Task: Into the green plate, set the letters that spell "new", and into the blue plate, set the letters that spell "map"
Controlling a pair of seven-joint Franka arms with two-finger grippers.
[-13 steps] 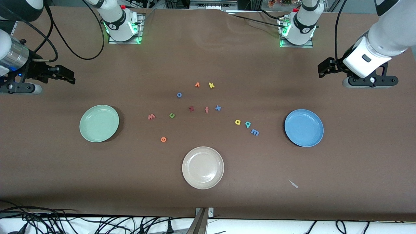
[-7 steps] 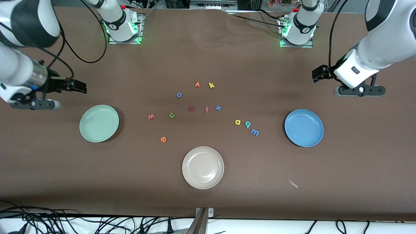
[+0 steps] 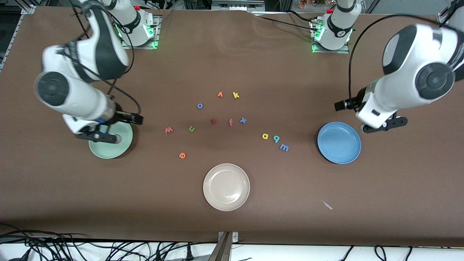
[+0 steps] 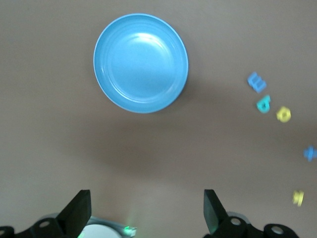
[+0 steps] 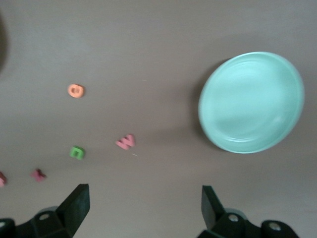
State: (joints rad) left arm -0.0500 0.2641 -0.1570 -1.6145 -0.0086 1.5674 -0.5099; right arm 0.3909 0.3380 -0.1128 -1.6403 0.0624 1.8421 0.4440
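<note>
Nearest the front camera, at 6 o'clock on the counter (image 3: 398, 188), lay the beige plate (image 3: 226, 187), with nothing on it. At its 11 o'clock sat the orange e (image 3: 182, 155); at its 1 o'clock ran a short row of blue m (image 3: 284, 147), teal p (image 3: 276, 138) and yellow a (image 3: 265, 136), close together. Farther up, at 9 o'clock of the letter cluster, sat the salmon-red w (image 3: 169, 130) beside the green n (image 3: 191, 128). Kept their spots since a second ago, all six, none in a plate.

At 9 o'clock on the counter lay the green plate (image 3: 108, 150), partly covered from above by the right arm. At 3 o'clock lay the blue plate (image 3: 339, 142), bare.

Had swung inward from the counter's ends, both arms. Hung over the green plate's rim, on its side toward the w, the right gripper (image 5: 144, 188), fingers spread wide and holding nothing. Hung over the counter at the blue plate's 12 o'clock, the left gripper (image 4: 146, 196), fingers likewise released and holding nothing.

Farthest off stayed the spare letters: dark red z (image 3: 213, 121), orange f (image 3: 230, 122), blue x (image 3: 243, 120) and yellow k (image 3: 236, 95).
</note>
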